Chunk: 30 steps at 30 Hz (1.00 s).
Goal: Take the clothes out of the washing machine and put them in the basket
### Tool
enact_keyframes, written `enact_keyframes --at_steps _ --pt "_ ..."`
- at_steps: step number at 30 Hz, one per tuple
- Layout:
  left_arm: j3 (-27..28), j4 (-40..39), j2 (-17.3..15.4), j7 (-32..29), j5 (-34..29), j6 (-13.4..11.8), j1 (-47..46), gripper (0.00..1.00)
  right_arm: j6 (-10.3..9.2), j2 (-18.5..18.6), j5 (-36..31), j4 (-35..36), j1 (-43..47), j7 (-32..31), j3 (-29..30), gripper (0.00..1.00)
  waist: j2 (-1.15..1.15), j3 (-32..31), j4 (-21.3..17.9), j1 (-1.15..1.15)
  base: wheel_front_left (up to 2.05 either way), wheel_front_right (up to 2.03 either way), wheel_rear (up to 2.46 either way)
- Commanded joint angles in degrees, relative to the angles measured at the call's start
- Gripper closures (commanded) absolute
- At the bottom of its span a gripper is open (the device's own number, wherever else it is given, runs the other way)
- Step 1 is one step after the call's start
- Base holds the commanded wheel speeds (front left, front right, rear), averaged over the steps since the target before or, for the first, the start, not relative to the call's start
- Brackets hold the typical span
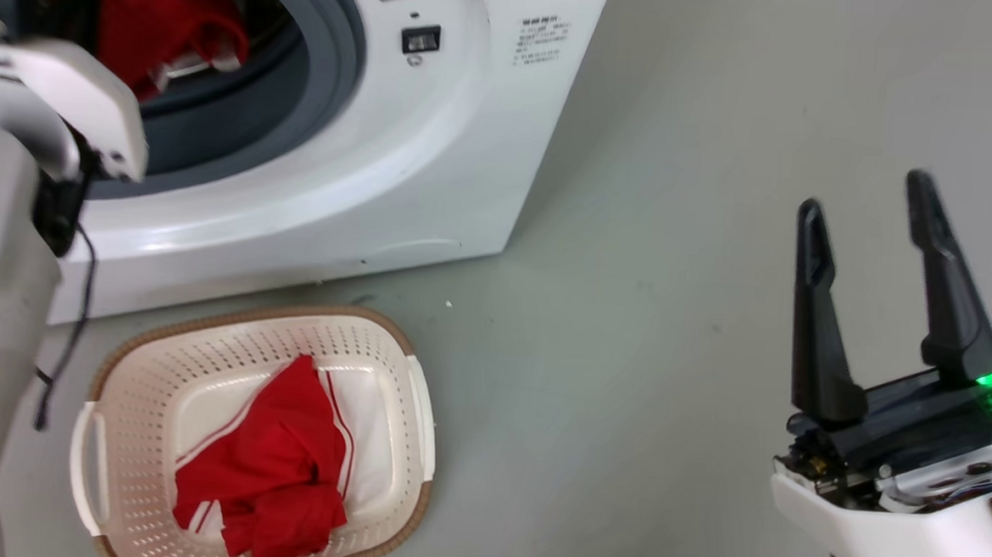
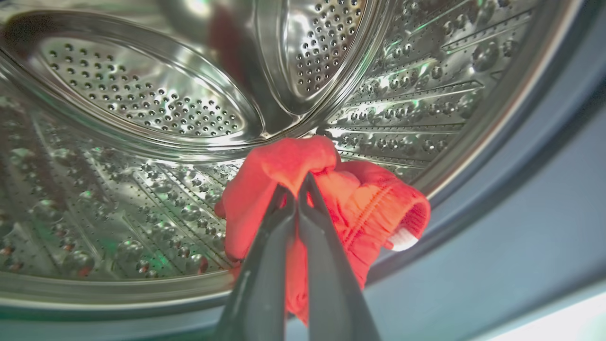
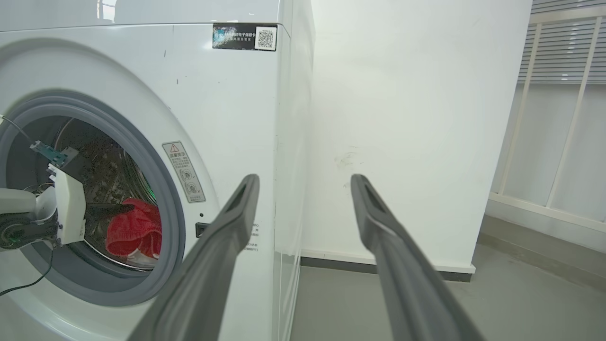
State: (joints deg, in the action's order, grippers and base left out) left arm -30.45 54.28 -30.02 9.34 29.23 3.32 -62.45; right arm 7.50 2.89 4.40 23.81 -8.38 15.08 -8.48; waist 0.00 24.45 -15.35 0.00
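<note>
left gripper (image 2: 297, 187) clamped on crumpled red garment (image 2: 284, 161), lower folds hidden behind it | shiny perforated washing machine drum (image 2: 142, 104) | right gripper (image 1: 864, 192) spread open, lower right

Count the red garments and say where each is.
2: one garment in the basket, a second garment clamped by the left gripper inside the washing machine; others may be hidden.

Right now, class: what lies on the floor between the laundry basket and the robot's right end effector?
Bare grey floor separates the basket from the right end effector, as the head view shows.
</note>
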Motion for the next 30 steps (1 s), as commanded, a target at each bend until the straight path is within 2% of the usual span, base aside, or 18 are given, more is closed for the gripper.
enact_keyframes --at_steps 1,13,30 --pt "-0.03 -0.93 0.49 0.91 0.24 -0.76 1.88 1.00 -0.02 -0.02 -0.73 -0.46 0.99 0.13 -0.25 0.00 0.00 -2.31 1.17 0.00 0.00 0.00 0.00" --pt "0.55 -11.11 2.84 5.02 1.91 -6.28 16.82 1.00 -0.02 -0.02 -2.60 -3.07 5.43 0.13 -0.61 0.00 0.00 -9.93 3.05 0.00 0.00 0.00 0.00" --pt "1.88 -33.02 1.74 5.88 1.72 -15.89 39.40 1.00 -0.02 -0.02 -4.13 -6.51 11.49 0.13 0.45 0.00 0.00 -17.56 5.36 0.00 0.00 0.00 0.00"
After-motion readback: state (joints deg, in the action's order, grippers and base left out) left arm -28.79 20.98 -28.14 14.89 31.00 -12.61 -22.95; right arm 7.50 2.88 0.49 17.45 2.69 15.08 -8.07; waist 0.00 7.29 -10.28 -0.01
